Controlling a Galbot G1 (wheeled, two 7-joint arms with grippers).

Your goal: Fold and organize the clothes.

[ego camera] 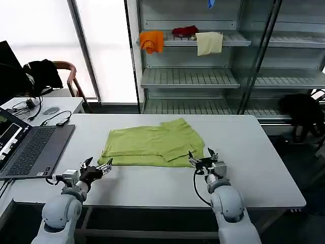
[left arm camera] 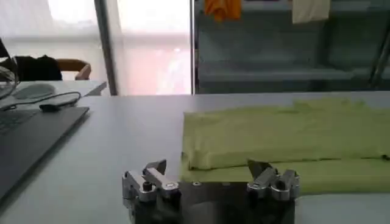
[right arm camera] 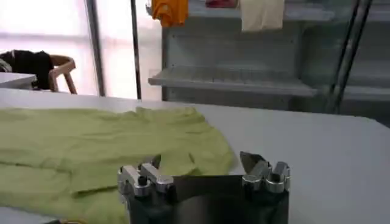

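Two grippers are hovering over the near part of the white table (ego camera: 264, 168), both with fingers spread and holding nothing. The left gripper (ego camera: 96, 169) is sitting just off the near-left corner of the folded green T-shirt (ego camera: 152, 145), the right gripper (ego camera: 204, 160) at its near-right corner. The T-shirt is lying flat mid-table.

left gripper (left arm camera: 210, 176) low over white table (left arm camera: 122, 140), jaws spread apart, empty | near corner of folded lime-green T-shirt (left arm camera: 286, 137) just beyond fingertips (left arm camera: 157, 168), possibly touching | laptop (left arm camera: 30, 140) at table edge | orange cloth (left arm camera: 222, 7) and cream cloth (left arm camera: 311, 9) on shelf behind
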